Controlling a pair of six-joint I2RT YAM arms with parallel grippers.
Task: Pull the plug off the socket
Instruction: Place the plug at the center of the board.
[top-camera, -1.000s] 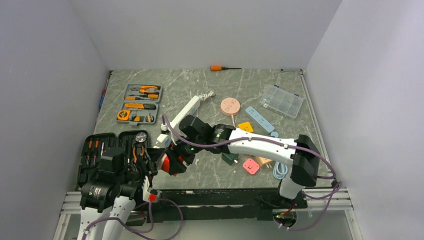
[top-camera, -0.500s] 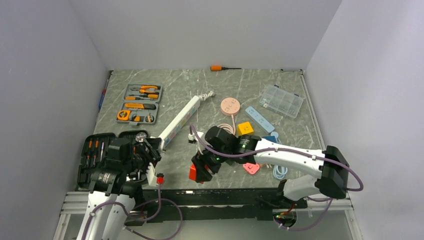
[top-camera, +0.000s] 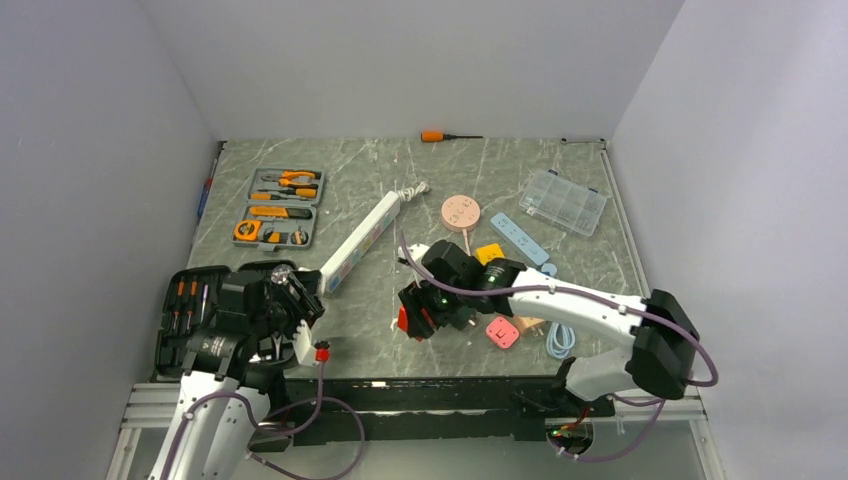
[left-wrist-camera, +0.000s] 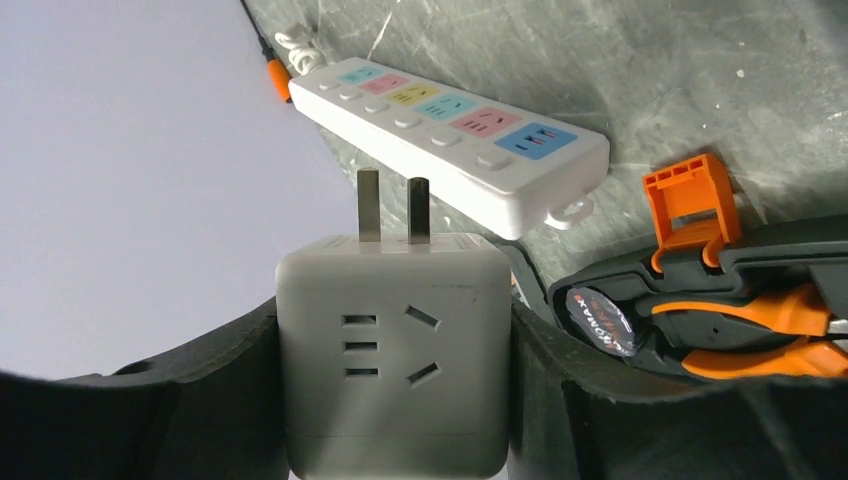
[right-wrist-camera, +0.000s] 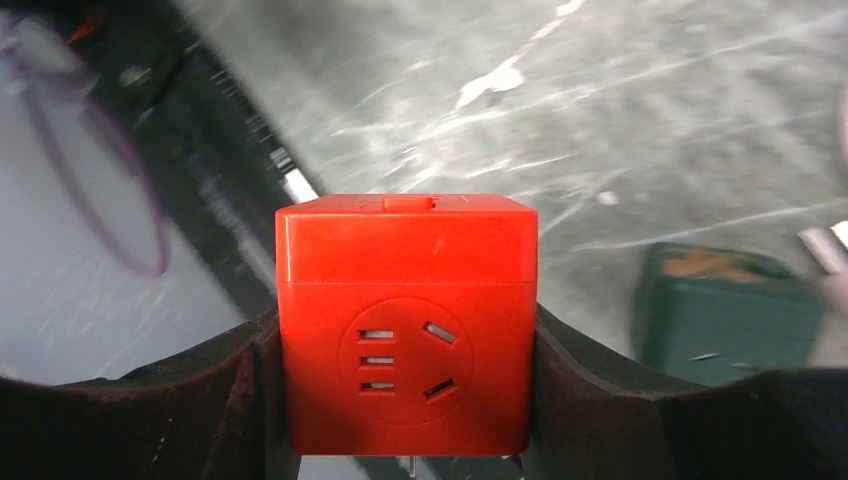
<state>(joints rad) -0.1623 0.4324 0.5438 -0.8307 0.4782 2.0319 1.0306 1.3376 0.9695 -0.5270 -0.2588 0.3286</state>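
The white power strip (top-camera: 360, 240) lies diagonally on the table, and it also shows in the left wrist view (left-wrist-camera: 450, 130) with its pastel outlets bare. My left gripper (top-camera: 298, 300) sits just off the strip's near end, shut on a white cube plug (left-wrist-camera: 393, 350). The plug's two metal prongs (left-wrist-camera: 390, 205) are bare and point at the strip, a short gap away from it. My right gripper (top-camera: 408, 320) is shut on a red cube plug (right-wrist-camera: 405, 320), held above the table's front middle.
An open black tool case (top-camera: 195, 310) lies at the front left, under my left arm. Grey tool trays (top-camera: 285, 205), a pink disc (top-camera: 460, 212), a light-blue strip (top-camera: 520, 237), a clear box (top-camera: 563, 201), a green cube (right-wrist-camera: 730, 310) and a pink cube (top-camera: 502, 331) lie around.
My right gripper has drawn back from the strip's near end to the front middle with the red cube in it. My left gripper has shifted up beside the strip's end.
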